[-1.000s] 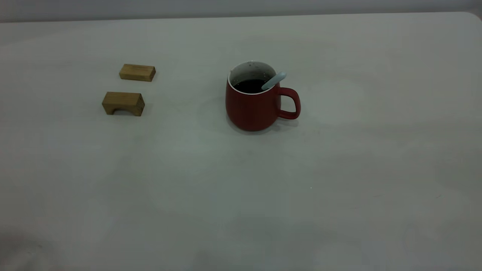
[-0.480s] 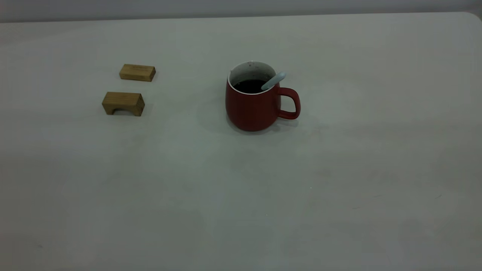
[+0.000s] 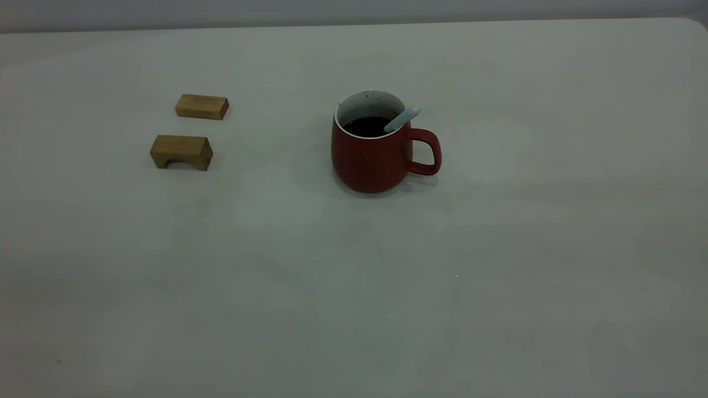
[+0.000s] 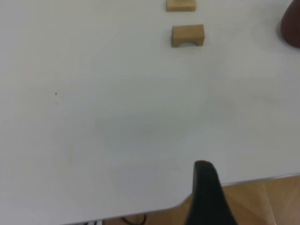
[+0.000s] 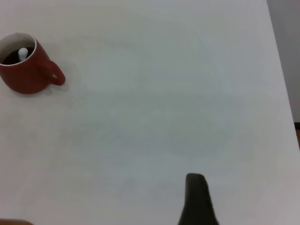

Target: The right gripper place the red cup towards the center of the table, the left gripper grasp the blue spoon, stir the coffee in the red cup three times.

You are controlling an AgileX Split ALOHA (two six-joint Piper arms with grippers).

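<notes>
The red cup stands upright near the middle of the table, its handle pointing right. Dark coffee fills it partway. The blue spoon leans inside against the rim above the handle, its bowl sunk in the liquid. The exterior view shows neither arm. In the right wrist view the cup and spoon are far from the dark tip of my right gripper. A dark part of my left gripper hangs over the table's edge, with the cup's side just in frame, far off.
Two tan wooden blocks lie left of the cup: a flat one and an arched one. They also show in the left wrist view, the flat block beyond the arched block. The table edge runs close to the left gripper.
A faint shadow at the table's lower left corner has faded away. The cup, spoon and blocks have not moved.
</notes>
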